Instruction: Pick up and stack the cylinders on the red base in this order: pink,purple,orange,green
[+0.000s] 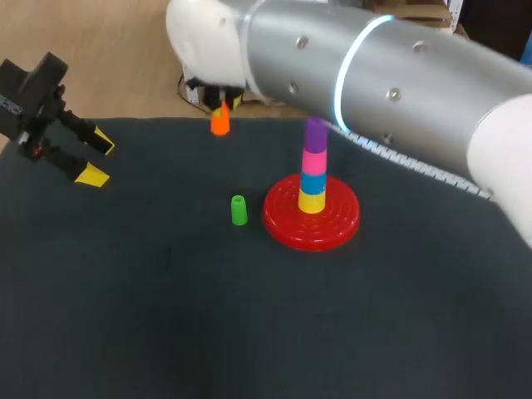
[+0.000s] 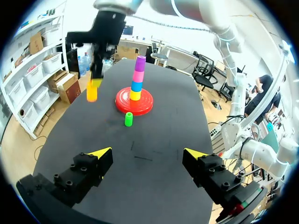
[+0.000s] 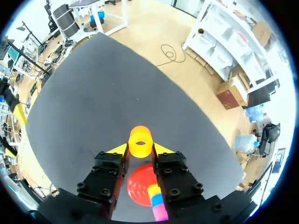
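Here the right gripper [image 3: 140, 149] is clamped on the orange cylinder [image 3: 140, 141]; the red base [image 3: 139, 186] lies beside it, lower. The left gripper [image 2: 145, 153] is spread apart, green cylinder [image 2: 128, 120] ahead.

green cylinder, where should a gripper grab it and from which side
Take the green cylinder across its round side wall, near the top, coming straight down from above. It stands upright on the table, just clear of the red base, so a finger fits on each side. The left gripper is open and free; the right gripper is shut on the orange cylinder.
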Robot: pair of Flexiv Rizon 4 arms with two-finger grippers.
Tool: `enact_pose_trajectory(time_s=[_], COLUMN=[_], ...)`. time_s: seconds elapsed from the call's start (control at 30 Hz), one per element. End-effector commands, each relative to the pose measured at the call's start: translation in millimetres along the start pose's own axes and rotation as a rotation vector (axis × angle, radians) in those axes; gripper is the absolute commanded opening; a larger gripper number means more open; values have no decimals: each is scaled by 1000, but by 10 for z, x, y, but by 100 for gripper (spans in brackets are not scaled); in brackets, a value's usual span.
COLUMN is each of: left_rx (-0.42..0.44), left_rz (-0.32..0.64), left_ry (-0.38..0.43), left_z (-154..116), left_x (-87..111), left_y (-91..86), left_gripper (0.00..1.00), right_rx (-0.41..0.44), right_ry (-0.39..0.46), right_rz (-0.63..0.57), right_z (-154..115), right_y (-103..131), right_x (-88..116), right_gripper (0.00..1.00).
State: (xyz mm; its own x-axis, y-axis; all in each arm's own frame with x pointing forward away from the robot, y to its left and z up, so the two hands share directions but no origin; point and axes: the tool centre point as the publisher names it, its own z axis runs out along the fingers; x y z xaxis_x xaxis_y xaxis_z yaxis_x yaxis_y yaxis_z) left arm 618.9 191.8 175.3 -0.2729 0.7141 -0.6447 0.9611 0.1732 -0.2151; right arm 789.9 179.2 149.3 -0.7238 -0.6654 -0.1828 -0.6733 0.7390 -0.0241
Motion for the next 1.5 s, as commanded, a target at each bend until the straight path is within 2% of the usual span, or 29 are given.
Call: enact_pose_trajectory(time_s=[0.03,0.23,0.47,0.73,0.9,1.5], left_rx=[-1,-1,-1,-1,-1,-1], left_rz=[1,1,1,1,1,1], left_ry=[-1,-1,-1,-1,-1,-1], left_z=[4,4,4,4,4,4], left_x=[7,7,7,7,7,7], left_y=[3,3,3,3,3,3], left_gripper=[100,100,100,100,100,100], right_rx=[20,25,22,34,22,22], right_ry=[-48,-70,-104,-124,-138,-138], right_rz=[7,51,114,207,239,239], right_z=[-353,-711,-1034,-1070,-1002,-1002], right_y=[-62,-226,-310,-390,-416,-416], right_x=[344,677,1112,1444,1460,1460], right_gripper=[0,0,0,0,0,0])
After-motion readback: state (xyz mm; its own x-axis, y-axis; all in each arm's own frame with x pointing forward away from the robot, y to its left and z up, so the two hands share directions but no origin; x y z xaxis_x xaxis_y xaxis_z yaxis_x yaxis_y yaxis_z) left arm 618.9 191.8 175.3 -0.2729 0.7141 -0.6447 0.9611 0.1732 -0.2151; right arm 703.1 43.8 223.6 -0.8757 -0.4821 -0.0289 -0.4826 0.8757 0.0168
